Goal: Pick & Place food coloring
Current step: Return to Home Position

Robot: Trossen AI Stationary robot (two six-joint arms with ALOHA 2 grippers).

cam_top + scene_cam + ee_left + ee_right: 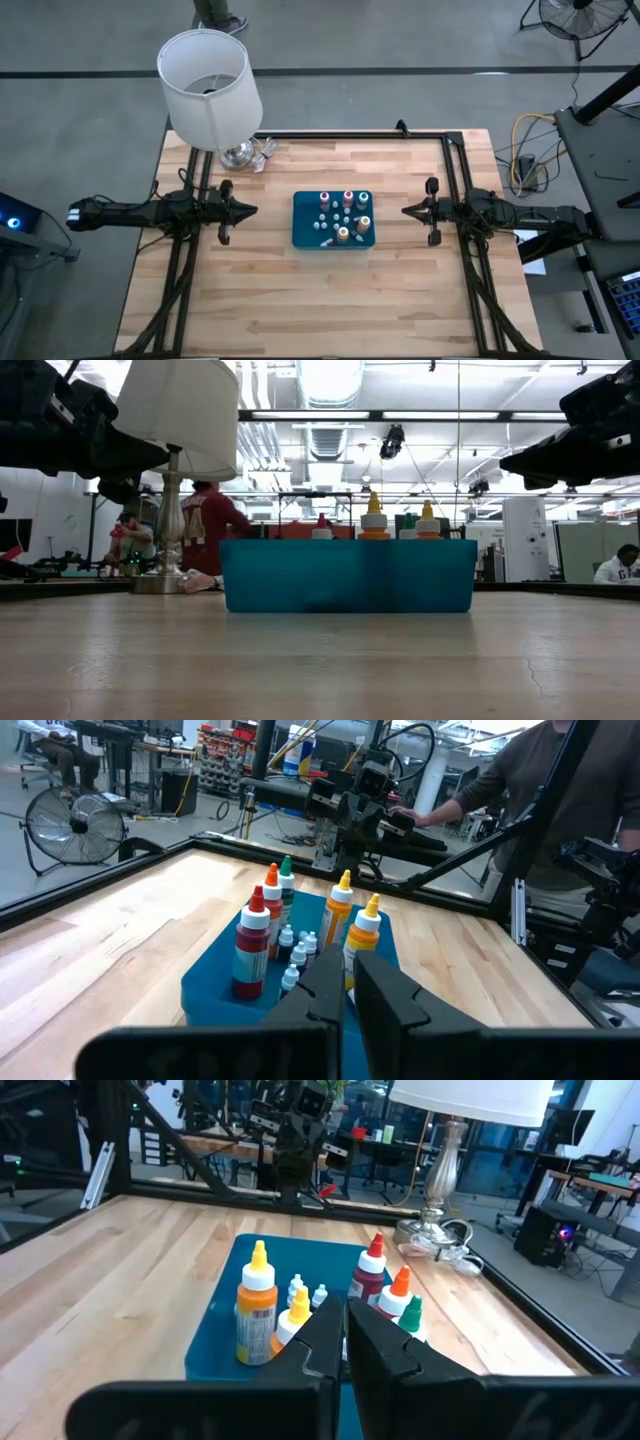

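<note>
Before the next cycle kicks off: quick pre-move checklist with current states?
1. Left gripper clear of the blue bin, off to its left: ok.
2. Right gripper clear, off to the bin's right: ok.
3. Left fingers and right fingers shut, empty: ok.
4. Food coloring bottles inside the bin, none seen loose on the table: ok.
5. Lamp at the far left corner, apart from both arms: ok.
6. Person beyond the right arm, safe distance: cannot tell.

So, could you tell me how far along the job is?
Looks nearly finished: the bottles stand in the blue tray, and I see none outside it. Nothing is held: left hand and right hand are shut, empty, apart from the tray on either side. Nothing visibly remains.
</note>
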